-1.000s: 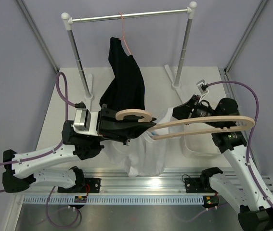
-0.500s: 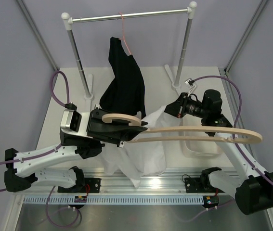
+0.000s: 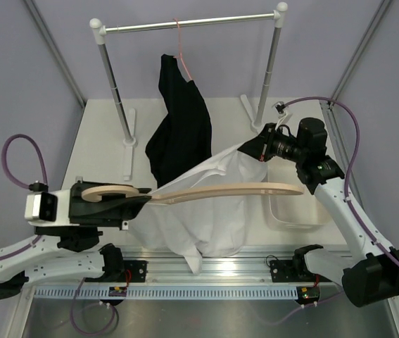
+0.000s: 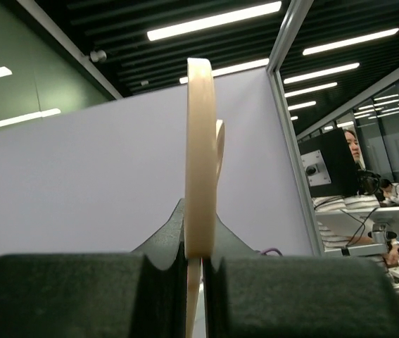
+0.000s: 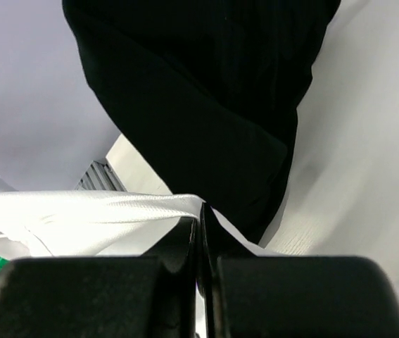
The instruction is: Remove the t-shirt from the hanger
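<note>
1. Overhead view, change: the left gripper (image 3: 130,201) had swung out toward the table's (image 3: 100,141) left edge, hauling the hanger (image 3: 220,190) with it by the hook end. The right gripper (image 3: 261,151) had drawn back toward the far edge with an edge of the t-shirt (image 3: 206,225). Cloth was pulled taut between the two above the near-middle of the table.
2. Judgement: the opposed pull seemed to be sliding the shirt off. The hanger's right shoulder looked bare, but cloth bunched near the hook. Could not tell whether it was free.
3. Overhead view, materials: the hanger was pale smooth wood, thick and gently bowed. The shirt was thin, limp and white, its folds sagging toward the near edge. A black garment (image 3: 181,127) hung matte from a thin pink hanger (image 3: 180,42) on a metal rail (image 3: 185,24) at the far edge.
4. Left wrist view: padded jaws were clenched on the hanger (image 4: 200,155), seen edge-on as a narrow pale strip.
5. Right wrist view: jaws were pinched shut on a fold of the white fabric (image 5: 93,208), which showed fine creases and a slight sheen. The dark garment (image 5: 199,91) hung behind.
</note>
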### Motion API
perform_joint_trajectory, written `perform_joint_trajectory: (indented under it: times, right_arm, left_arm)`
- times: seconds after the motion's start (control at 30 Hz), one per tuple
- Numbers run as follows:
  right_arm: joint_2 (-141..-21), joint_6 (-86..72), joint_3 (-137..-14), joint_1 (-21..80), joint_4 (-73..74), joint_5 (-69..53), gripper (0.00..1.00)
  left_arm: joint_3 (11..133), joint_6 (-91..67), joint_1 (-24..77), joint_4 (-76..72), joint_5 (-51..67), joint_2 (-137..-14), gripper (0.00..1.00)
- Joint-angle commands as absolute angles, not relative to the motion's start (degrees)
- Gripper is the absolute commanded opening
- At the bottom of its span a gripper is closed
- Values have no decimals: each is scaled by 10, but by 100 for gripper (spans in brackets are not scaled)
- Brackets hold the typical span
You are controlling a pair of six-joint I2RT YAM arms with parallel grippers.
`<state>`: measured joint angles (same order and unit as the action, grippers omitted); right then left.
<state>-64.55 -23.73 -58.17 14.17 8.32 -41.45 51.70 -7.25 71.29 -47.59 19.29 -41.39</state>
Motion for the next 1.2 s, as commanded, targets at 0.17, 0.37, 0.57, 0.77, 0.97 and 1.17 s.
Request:
perform_joint_trajectory:
  times: [0.17,0.37,0.57,0.77,0.97,1.17]
  right_arm:
    - [-659,-281,-569,168,11,-398,0]
    - [-664,-292,-572,178,1,-395,0]
    - [-666,-276,-558,206,-15,-375,0]
    - [-700,-268,-539,206,-26,-374,0]
    - [-720,-240,-545,207,21,-332,0]
    - [-708,-218,-577,207,78,-285,0]
  left_arm:
    - [554,-85,716,-546,228,-388,0]
    - [583,-135,715,-630,256,-439,0]
    - [573,-135,715,-647,236,-443,0]
    - [558,-124,715,-649,190,-423,0]
    - [573,-120,716,-612,178,-410,0]
    - [563,-112,716,-588,153,-380,0]
